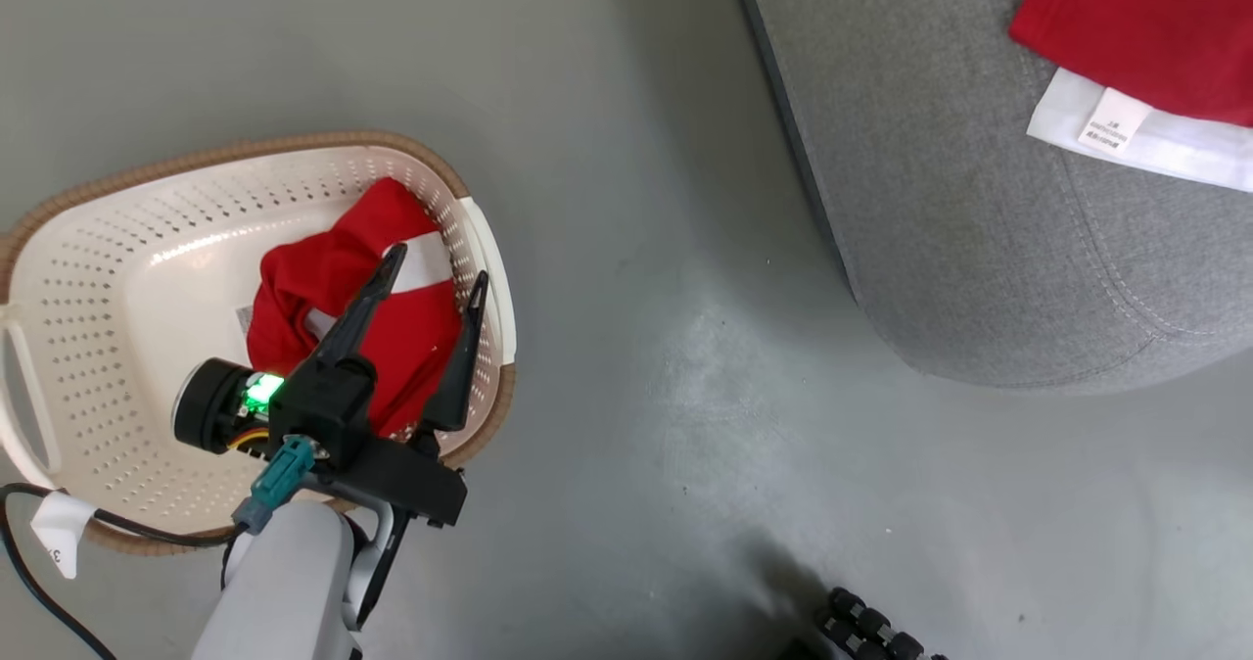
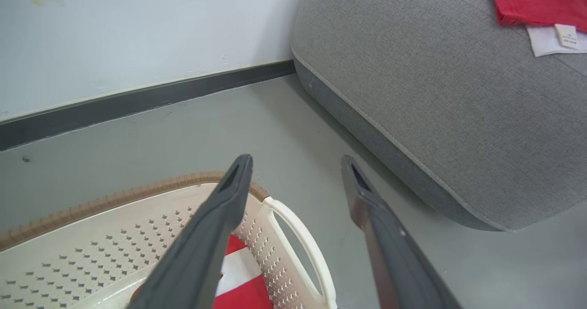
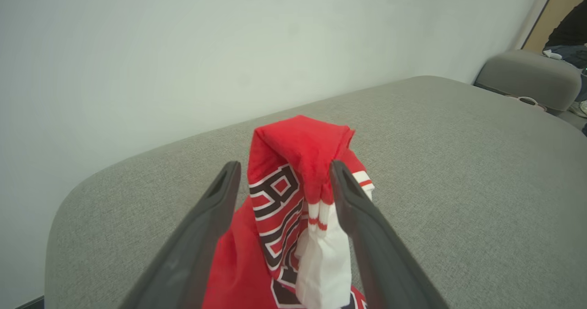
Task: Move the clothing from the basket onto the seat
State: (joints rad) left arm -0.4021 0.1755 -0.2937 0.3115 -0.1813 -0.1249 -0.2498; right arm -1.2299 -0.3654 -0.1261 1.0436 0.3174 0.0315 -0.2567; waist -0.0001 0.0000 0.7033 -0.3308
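Head view: left gripper (image 1: 438,263) hovers, jaws apart, over shorts (image 1: 294,288) in the basket (image 1: 245,146). The right gripper (image 3: 284,163) has its jaws apart around the jersey (image 3: 298,139) on the seat (image 3: 458,162). Likely next: lower, clamp shorts.

Two red garments (image 1: 294,288), one basket (image 1: 98,249), one sofa (image 1: 930,151).

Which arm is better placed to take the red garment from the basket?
Left. The left gripper hangs open over the red garment in the basket; the right gripper is at the sofa, around the jersey.
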